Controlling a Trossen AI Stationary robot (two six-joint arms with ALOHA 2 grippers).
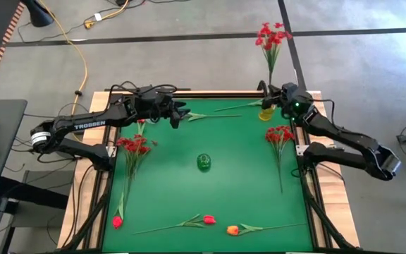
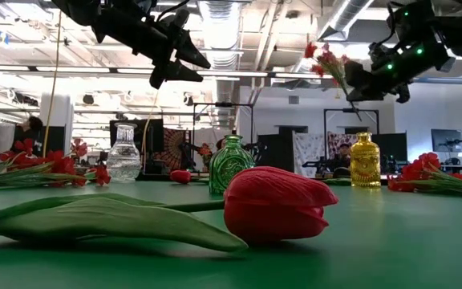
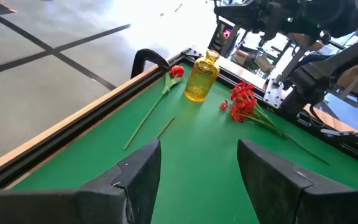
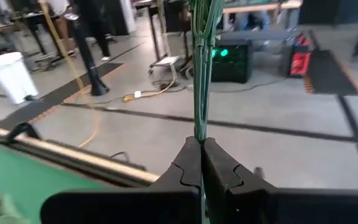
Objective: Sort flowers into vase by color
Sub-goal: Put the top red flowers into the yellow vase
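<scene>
My right pincer (image 4: 201, 163) is clenched on the green stems of a spray of small red blossoms (image 1: 272, 37), held up in the air just above the yellow glass vase (image 1: 267, 112). The blossoms lean away from the vase, out past the table's wooden edge (image 3: 79, 121) and over the concrete floor. In the low view the spray (image 2: 327, 60) hangs higher than the top of the yellow vase (image 2: 365, 160).

My left pincer (image 3: 197, 171) is released, fingers half open with nothing between them, hovering over the green mat (image 1: 210, 197) well apart from the yellow vase, along the same far edge of the table. A single red-headed stem (image 3: 166, 93) lies on the mat between it and the yellow vase (image 3: 202, 78), its bloom just beside the vase.

Another spray of red blossoms (image 1: 280, 135) lies on the mat near the yellow vase, on the side toward the table's front. A green glass vase (image 1: 204, 162) stands at the mat's middle, away from the yellow one. Farther off, beyond the green vase, lies a third red spray (image 1: 134, 146), and a clear vase (image 2: 123, 155) shows in the low view. A red tulip (image 1: 208, 220), an orange tulip (image 1: 232, 230) and another red tulip (image 1: 117, 221) lie on the mat at the edge farthest from the yellow vase.
</scene>
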